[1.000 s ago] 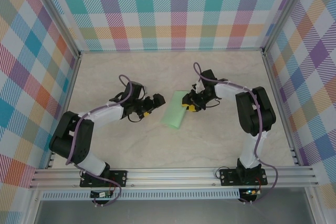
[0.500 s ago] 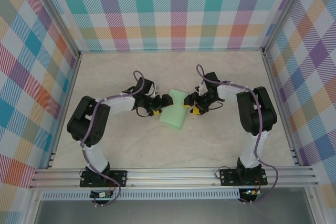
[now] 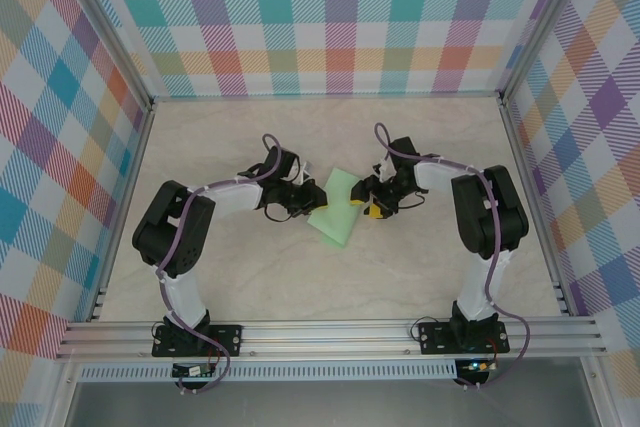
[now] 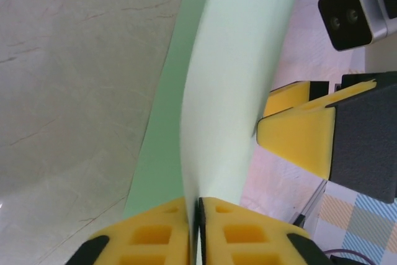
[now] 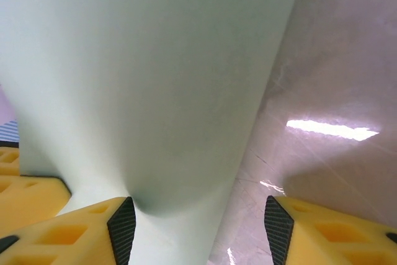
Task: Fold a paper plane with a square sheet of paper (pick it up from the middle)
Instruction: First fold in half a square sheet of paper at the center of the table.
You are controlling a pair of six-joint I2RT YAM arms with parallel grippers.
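Observation:
The sheet of paper is light green and folded into a narrow strip. It lies slanted on the table between the two arms. My left gripper is at its left edge and shut on a raised layer of the paper, which stands up from the pinched yellow fingertips. My right gripper sits at the strip's right side, open. In the right wrist view the paper runs over the left part of the gap of the right gripper. Both right fingers show beside the paper in the left wrist view.
The beige marbled tabletop is walled by checkered panels. An aluminium rail with both arm bases runs along the near edge. The right arm's wrist camera is close to the paper's far end.
My left arm reached right to the paper and its gripper shut on the left edge, raising a layer. The right gripper opened a little wider. The strip turned slightly.

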